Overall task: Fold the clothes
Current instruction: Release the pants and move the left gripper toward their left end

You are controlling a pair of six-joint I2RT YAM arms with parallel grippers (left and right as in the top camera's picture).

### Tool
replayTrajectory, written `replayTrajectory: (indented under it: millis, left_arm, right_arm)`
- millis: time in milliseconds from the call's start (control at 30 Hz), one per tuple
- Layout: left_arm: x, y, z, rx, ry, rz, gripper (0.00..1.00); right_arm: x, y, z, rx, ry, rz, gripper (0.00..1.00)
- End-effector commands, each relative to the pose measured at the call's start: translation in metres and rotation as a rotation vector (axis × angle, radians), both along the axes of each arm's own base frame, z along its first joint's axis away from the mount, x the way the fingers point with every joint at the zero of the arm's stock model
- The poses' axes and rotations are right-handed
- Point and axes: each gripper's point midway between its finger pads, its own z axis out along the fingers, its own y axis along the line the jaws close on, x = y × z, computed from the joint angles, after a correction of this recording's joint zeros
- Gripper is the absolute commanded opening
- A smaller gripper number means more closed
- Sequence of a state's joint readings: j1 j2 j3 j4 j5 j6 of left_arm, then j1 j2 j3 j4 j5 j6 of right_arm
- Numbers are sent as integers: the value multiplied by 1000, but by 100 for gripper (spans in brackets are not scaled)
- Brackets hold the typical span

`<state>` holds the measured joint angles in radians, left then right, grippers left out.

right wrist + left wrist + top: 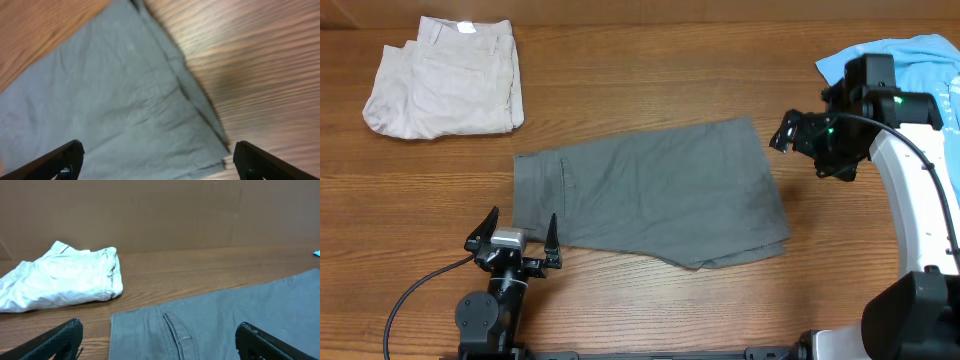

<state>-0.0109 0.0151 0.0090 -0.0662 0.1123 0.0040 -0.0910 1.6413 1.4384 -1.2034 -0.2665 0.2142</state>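
Grey shorts [650, 190] lie flat in the middle of the table, folded in half, waistband to the left. They also show in the left wrist view [220, 325] with a pocket seam, and in the right wrist view [125, 110]. My left gripper [513, 238] is open and empty just off the shorts' near left corner. My right gripper [790, 135] is open and empty, raised just beyond the shorts' far right corner. White shorts [445, 78] lie folded at the far left and also show in the left wrist view [62, 277]. A light-blue T-shirt [910, 60] lies at the far right, partly behind the right arm.
The table is brown wood [650, 80]. A brown wall [165, 215] stands behind the table in the left wrist view. A black cable [420, 290] runs from the left gripper to the near left edge.
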Motion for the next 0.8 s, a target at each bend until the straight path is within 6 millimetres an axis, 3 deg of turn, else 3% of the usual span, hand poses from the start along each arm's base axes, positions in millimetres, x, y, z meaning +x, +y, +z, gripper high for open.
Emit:
replayTrajectory:
  millis: [0,133,433,567,767]
  left_arm:
    - [0,0,1,18,-10,-5,100]
    - [0,0,1,18,-10,-5,100]
    - [0,0,1,18,-10,-5,100]
    - [0,-1,1,18,-10,-8,100]
    - [-1,-1,1,13,-10,-9,100]
  right_arm:
    - [-9,21,-10,141,9,72,100]
    - [-19,22,-21,149,53,63,100]
    - [6,11,-20,89,-47,37,100]
    - [7,0,-23,26,-46,23,100]
    - [7,0,-23,25,-46,22,100]
